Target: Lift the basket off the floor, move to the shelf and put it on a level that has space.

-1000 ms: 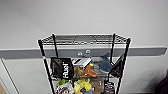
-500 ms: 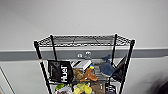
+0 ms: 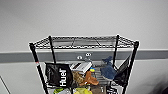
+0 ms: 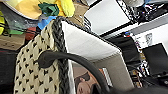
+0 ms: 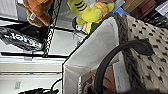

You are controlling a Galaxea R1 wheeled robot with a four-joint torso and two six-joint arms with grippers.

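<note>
Shelf [image 3: 83,65] looms nearer, basket [image 4: 37,65] handle looped close to each hand.

The basket [image 5: 140,50] shows close up, its pale lining [image 5: 95,50] facing in and a black loop handle [image 5: 117,53] arching over the dark rim. Beyond it stand the shelf [image 5: 51,32], a yellow plush [image 5: 92,12], a brown plush [image 5: 37,10] and a black bag [image 5: 21,38].

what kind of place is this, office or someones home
Probably an office or lab storeroom rather than a home: a black wire shelf crammed with plush toys and a Huel bag, against a plain grey wall.
</note>
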